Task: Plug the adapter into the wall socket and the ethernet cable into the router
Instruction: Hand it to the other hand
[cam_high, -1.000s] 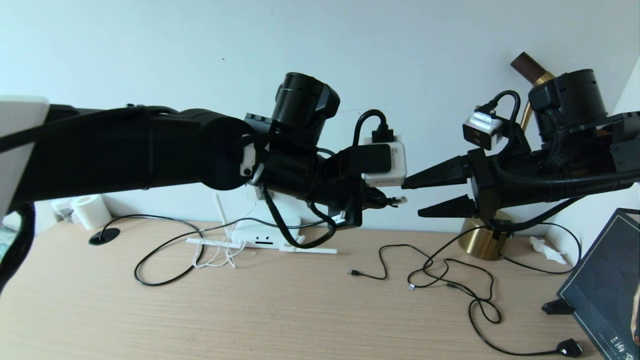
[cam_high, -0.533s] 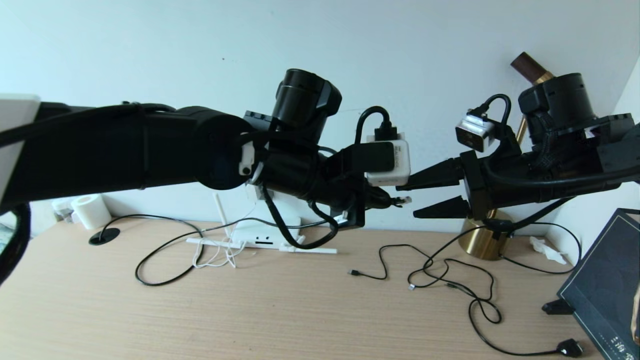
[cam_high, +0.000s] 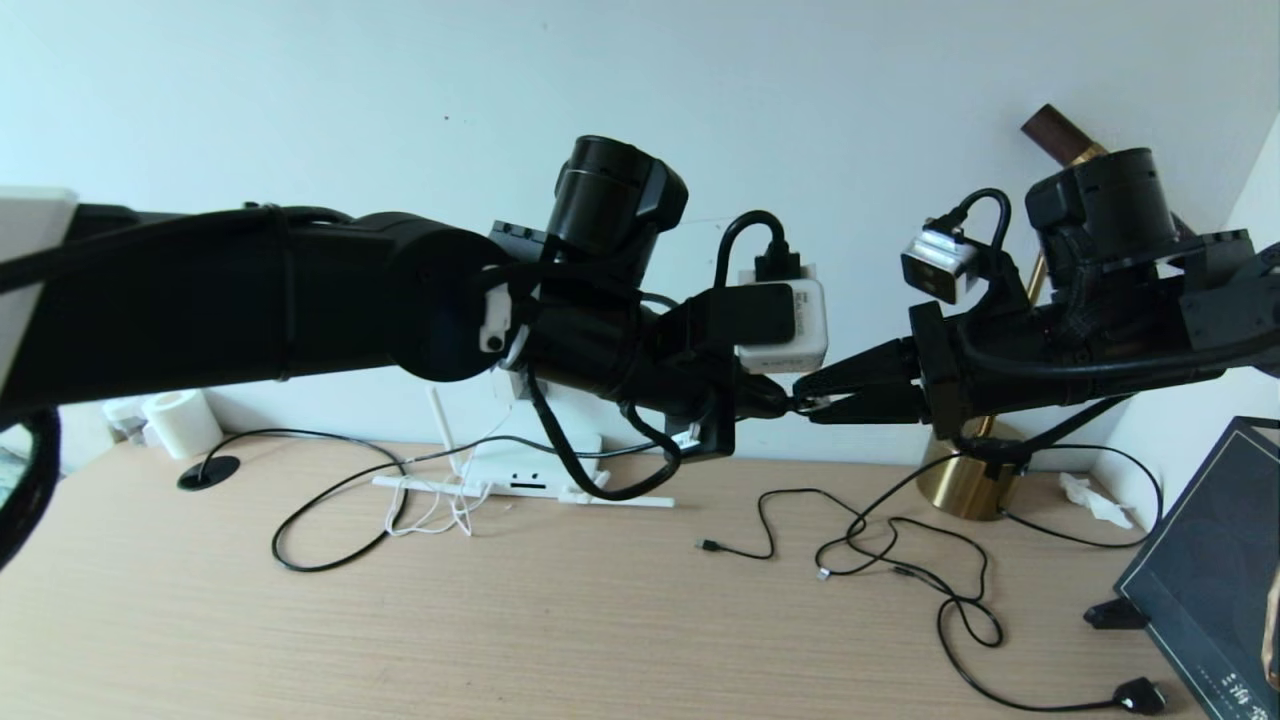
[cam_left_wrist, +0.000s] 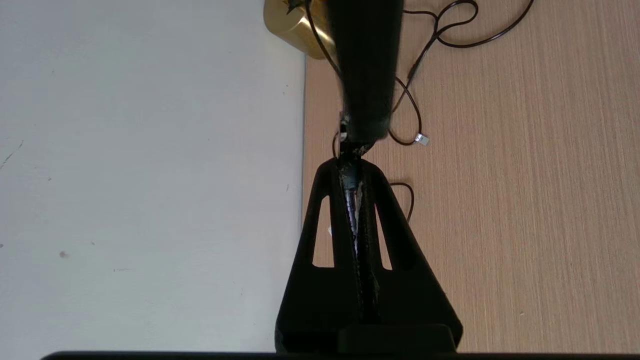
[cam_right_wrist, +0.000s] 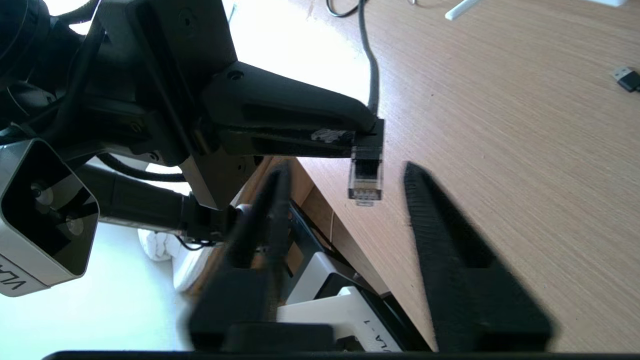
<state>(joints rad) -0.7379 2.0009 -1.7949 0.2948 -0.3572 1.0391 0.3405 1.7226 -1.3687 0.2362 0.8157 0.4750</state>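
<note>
Both arms raised level, tips meeting mid-air. Left gripper (cam_high: 775, 400) pinched tight, fingers (cam_left_wrist: 372, 200) together. Right gripper (cam_high: 815, 393) partly closed, fingers (cam_right_wrist: 450, 235) apart, facing left's tip.

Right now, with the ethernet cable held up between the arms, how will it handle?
Probably floppy: behind the left gripper the ethernet cable sags to the table. Its clear plug looks rigid, so it should hold its aim. The plug seems small, so the right gripper could knock it askew.

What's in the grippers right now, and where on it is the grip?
The left gripper pinches the ethernet cable just behind its clear connector. The right gripper is around that connector; a firm hold cannot be told.
</note>
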